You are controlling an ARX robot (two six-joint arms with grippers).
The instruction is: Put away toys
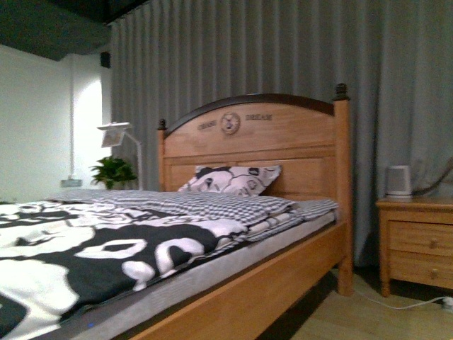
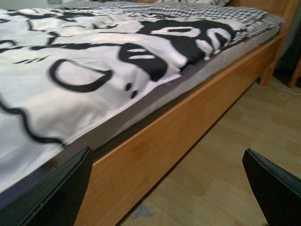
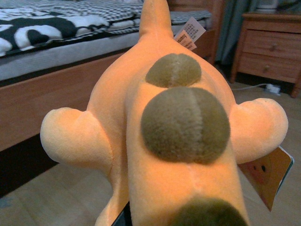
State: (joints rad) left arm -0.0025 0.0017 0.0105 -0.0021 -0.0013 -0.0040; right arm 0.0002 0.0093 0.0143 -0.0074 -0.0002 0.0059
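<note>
The plush toy (image 3: 164, 117) is hanging mid-frame in the right wrist view, clear of the floor (image 3: 56, 188), apparently clamped by the right gripper hidden beneath it, which should be carrying it firmly past the bed rail (image 3: 47, 99); the left gripper (image 2: 167, 151) is standing spread, empty.

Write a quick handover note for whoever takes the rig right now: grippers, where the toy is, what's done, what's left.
Left gripper: open, empty, beside the bed frame.
Right gripper: hidden under the orange plush toy, which it appears to hold off the floor by the bed.
Done: toy picked up.
Left: put it away; no bin or shelf is in view.
</note>
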